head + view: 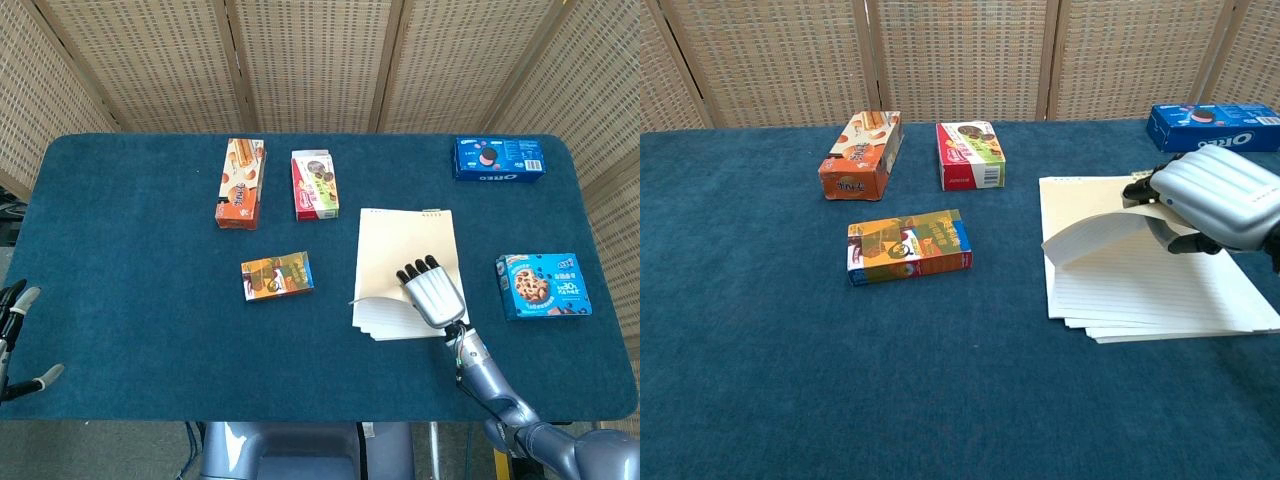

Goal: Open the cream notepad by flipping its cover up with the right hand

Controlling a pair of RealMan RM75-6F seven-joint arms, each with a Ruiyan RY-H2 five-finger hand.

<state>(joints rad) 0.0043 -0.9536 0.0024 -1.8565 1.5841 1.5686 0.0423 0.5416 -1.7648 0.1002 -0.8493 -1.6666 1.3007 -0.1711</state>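
Right silver robot hand pinches curled cover of flat cream paper notepad; advisable: lift steadily toward far binding edge, keeping lined pages flat.

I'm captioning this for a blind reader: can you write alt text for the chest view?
A robot hand lifts the cream cover of a notepad, curling it up off the lined pages. Three snack boxes sit to its left on the blue table.

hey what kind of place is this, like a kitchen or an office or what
Probably a robot test or demo setup, not a kitchen. A blue cloth-covered table stands before wicker screen panels, with snack boxes such as the Oreo box spaced out like props, and a robot's right hand lifting the cream notepad cover.
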